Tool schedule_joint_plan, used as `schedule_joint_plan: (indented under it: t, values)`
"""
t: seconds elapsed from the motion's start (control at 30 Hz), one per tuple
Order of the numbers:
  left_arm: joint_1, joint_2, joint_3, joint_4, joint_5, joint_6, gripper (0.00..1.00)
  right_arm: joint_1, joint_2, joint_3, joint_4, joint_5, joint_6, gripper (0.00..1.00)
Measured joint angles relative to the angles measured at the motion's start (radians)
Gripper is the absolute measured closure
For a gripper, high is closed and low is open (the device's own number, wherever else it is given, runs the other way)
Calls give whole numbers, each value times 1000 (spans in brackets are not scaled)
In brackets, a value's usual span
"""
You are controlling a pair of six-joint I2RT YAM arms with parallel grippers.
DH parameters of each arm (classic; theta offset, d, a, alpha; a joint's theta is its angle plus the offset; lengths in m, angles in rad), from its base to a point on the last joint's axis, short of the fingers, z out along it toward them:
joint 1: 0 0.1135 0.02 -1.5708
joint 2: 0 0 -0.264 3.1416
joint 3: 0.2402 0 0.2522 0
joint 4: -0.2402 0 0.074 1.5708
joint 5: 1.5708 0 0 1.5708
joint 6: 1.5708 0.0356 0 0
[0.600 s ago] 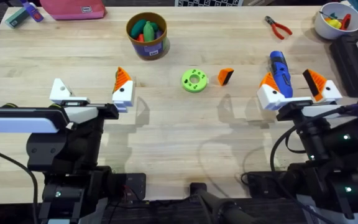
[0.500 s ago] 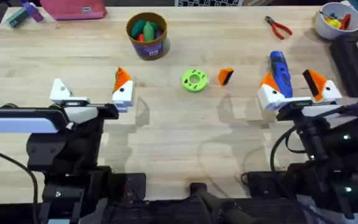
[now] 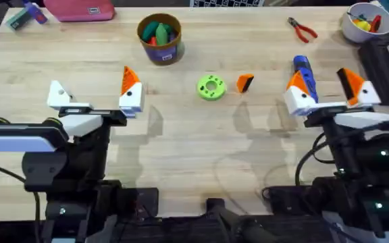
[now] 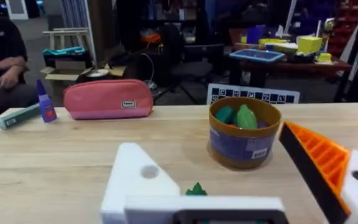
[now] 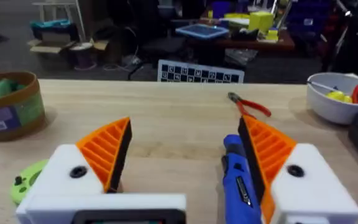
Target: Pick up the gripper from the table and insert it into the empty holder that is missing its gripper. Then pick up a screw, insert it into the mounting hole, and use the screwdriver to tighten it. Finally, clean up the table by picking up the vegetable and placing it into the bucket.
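The left hand (image 3: 93,101) hangs wide open over the tabletop (image 3: 181,142) and grips nothing. One of its fingers carries an orange ribbed pad (image 3: 130,82); the other is a bare white holder (image 3: 57,95), which I take to be the one missing its gripper. The right hand (image 3: 329,91) is likewise spread and empty, both its fingers padded in orange, so it looks the likelier one to do the picking.

Between the two hands, out in the open, lies the gripper (image 3: 245,82), a small orange wedge just beside a green disc (image 3: 211,87). The screwdriver (image 3: 304,73) lies just beyond the right hand, partly behind one finger, within easy reach for later. Farther back stands the bucket (image 3: 159,38), already holding toy pieces. A bit of green, perhaps the vegetable (image 4: 196,189), peeks over the left hand in its wrist view.
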State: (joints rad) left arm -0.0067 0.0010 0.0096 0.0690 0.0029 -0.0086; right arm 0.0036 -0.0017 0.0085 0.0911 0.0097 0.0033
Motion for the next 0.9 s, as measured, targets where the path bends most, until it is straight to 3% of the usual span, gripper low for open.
schedule_joint_plan:
  t: [0.17,0.4,0.7,0.9]
  values:
    - [0,0,86,-112,-4,0,15,0,1,59,9,0,0,8]
    - [0,117,374,-356,-60,0,15,0,88,291,-104,-1,0,8]
    - [0,546,761,-707,-82,1,16,0,466,666,-484,-4,-5,9]
    - [0,837,965,-869,-83,0,16,0,722,892,-734,-4,-50,8]
